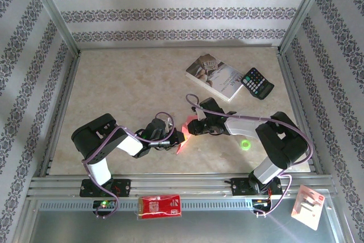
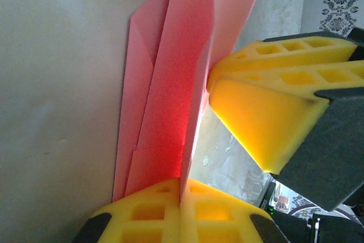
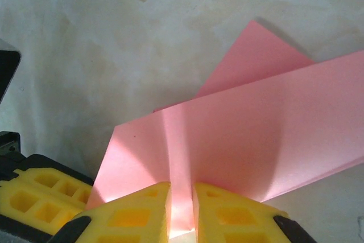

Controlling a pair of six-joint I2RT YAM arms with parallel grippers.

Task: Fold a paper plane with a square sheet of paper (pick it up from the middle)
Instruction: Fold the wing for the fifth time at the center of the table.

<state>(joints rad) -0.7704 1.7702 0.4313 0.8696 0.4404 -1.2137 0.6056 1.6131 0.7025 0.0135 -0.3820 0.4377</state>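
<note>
- Left gripper (image 2: 181, 200): yellow pads pressed together, pinching the lower edge of the paper plane (image 2: 170, 83).
- Right gripper (image 3: 181, 206): fingers part open around the plane's central crease, with flat pink layers fanning out on both sides.
- The plane is between the two grippers, over the near middle of the table (image 1: 131, 83).
- Book (image 1: 216, 76) and calculator (image 1: 257, 82) lie far right, side by side.

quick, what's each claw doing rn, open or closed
left claw: closed on the half-folded paper plane
right claw: part open around the same paper plane
</note>
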